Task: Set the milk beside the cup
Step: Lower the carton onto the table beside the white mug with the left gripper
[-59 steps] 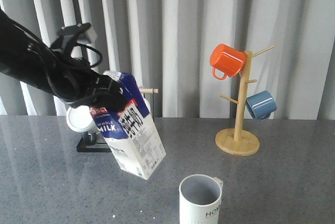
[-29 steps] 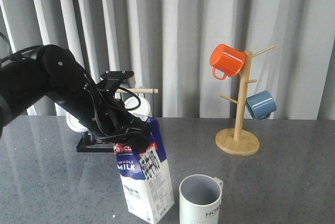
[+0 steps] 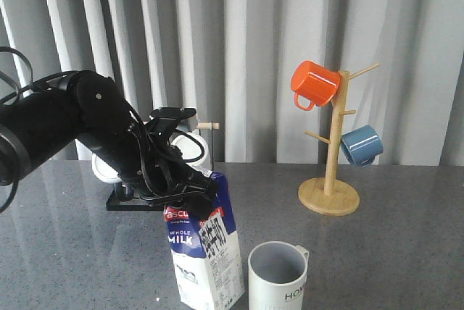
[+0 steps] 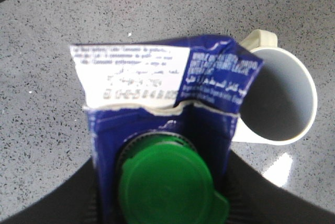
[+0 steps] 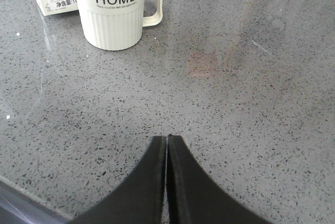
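Staged kitchen-style robot test bench

A grey speckled stone worktop (image 3: 406, 252) stands before pleated pale curtains (image 3: 254, 42), holding a wooden mug tree (image 3: 332, 172) with orange and blue mugs and a black mug rack (image 3: 130, 200).

The milk carton (image 3: 205, 252) stands on the table (image 3: 391, 252) at the front, just beside the cup (image 3: 278, 275) and on its left. The left gripper (image 3: 190, 188) is on the carton's top. Behind the carton, at the back left, is a mug rack (image 3: 130, 198). A wooden mug tree (image 3: 330, 179) stands at the back right, well apart from the cup, with two mugs hanging on it
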You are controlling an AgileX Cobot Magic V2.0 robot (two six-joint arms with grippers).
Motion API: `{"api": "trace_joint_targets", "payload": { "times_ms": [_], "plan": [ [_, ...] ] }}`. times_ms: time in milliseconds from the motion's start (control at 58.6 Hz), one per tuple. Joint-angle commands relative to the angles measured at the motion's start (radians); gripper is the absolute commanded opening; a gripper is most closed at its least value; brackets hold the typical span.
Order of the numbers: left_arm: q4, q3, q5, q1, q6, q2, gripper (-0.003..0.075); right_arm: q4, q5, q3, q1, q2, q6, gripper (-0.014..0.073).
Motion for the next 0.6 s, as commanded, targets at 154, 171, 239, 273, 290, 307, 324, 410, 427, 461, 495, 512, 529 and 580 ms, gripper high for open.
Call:
{"api": "trace_joint_targets", "payload": {
  "times_ms": [154,171,239,273,290,307,324,410,427,461,495,512,529,580],
  "plan": [
    [-0.029,-0.034,-0.018,-0.005,-0.009,-0.053,0.0145,0.005,-0.064,-0.023,-0.001,0.002,-0.001,-0.0006],
    [-0.029,-0.034,-0.018,-0.005,-0.009,-0.053,0.0157,0.005,-0.064,-0.023,-0.001,0.002,-0.001,-0.0006],
    [-0.029,-0.034,-0.019,-0.005,-0.009,-0.053,0.0214,0.005,-0.064,-0.023,-0.001,0.002,-0.001,-0.0006],
    [-0.029,-0.034,-0.019,-0.005,-0.009,-0.053,0.0243,0.005,-0.064,-0.023,-0.001,0.002,-0.001,-0.0006],
    [-0.032,-0.034,-0.018,-0.005,-0.009,-0.053,0.0257,0.005,-0.064,-0.023,-0.001,0.002,-0.001,-0.0006],
    [-0.034,-0.034,-0.017,-0.005,-0.009,-0.053,0.0279,0.005,-0.064,-0.023,-0.001,0.002,-0.001,-0.0006],
    [-0.037,-0.034,-0.016,-0.005,-0.009,-0.053,0.0293,0.005,-0.064,-0.023,-0.001,0.002,-0.001,-0.0006],
    [-0.039,-0.034,-0.012,-0.005,-0.009,-0.053,0.037,0.005,-0.064,-0.023,-0.001,0.002,-0.001,-0.0006],
    [-0.039,-0.034,-0.012,-0.005,-0.009,-0.053,0.0383,0.005,-0.064,-0.023,-0.001,0.002,-0.001,-0.0006],
    [-0.039,-0.034,-0.009,-0.005,-0.009,-0.053,0.0413,0.005,-0.064,-0.023,-0.001,0.002,-0.001,-0.0006],
    [-0.039,-0.034,-0.007,-0.005,-0.009,-0.053,0.0436,0.005,-0.064,-0.023,-0.001,0.002,-0.001,-0.0006],
    [-0.039,-0.034,-0.004,-0.005,-0.009,-0.053,0.0447,0.005,-0.064,-0.023,-0.001,0.002,-0.001,-0.0006],
    [-0.039,-0.034,-0.002,-0.005,-0.009,-0.053,0.0461,0.005,-0.064,-0.023,-0.001,0.002,-0.001,-0.0006],
    [-0.039,-0.034,0.001,-0.005,-0.009,-0.053,0.0487,0.005,-0.064,-0.023,-0.001,0.002,-0.001,-0.0006]
  ]
}}
